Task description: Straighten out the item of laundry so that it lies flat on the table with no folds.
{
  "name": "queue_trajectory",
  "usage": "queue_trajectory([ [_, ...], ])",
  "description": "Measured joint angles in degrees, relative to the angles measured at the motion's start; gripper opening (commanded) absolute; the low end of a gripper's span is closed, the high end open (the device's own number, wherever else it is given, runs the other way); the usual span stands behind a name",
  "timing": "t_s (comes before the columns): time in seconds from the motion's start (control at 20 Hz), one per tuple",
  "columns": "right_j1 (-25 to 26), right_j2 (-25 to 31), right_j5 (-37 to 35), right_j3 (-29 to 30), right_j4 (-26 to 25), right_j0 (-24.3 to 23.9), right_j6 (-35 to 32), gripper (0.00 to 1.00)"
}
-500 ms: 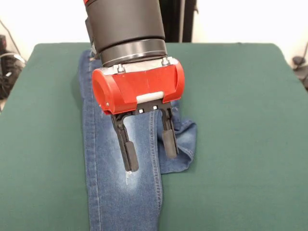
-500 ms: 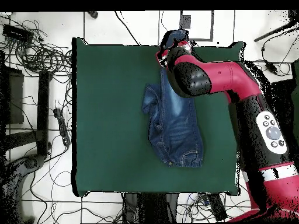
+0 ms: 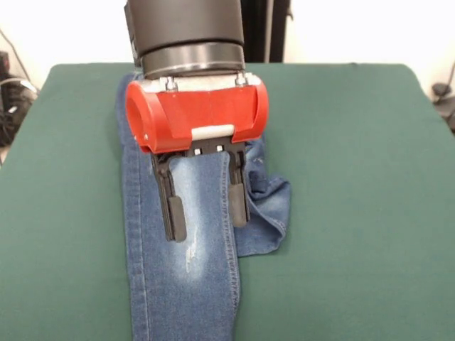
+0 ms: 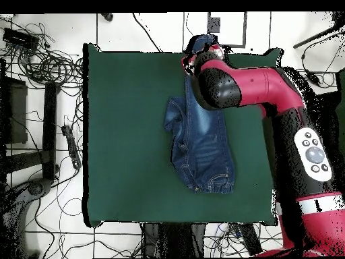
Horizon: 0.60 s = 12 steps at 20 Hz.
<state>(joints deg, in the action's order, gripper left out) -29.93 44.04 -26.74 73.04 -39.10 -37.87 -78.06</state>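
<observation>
Your gripper (image 3: pixel 206 206) hangs wide open and empty over the jeans (image 3: pixel 185 277) (1 leg stretched long, the other folded back beside it), which lie toward 1 side of the green table (image 3: pixel 355 177).

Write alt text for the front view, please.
A red and black gripper, fingers open, hangs over blue jeans lying lengthwise on a dark green table. One leg is folded, bunched beside the other.
</observation>
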Motion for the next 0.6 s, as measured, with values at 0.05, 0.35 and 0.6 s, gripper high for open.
queue_trajectory([
  [0.05,-0.34,-0.78,0.00,-0.23,0.68,0.50,0.00,1.00],
  [0.35,-0.84,-5.42,-1.54,-2.30,3.82,3.17,0.00,1.00],
  [0.6,-0.80,-9.55,-6.18,-4.37,5.80,5.52,0.00,1.00],
])
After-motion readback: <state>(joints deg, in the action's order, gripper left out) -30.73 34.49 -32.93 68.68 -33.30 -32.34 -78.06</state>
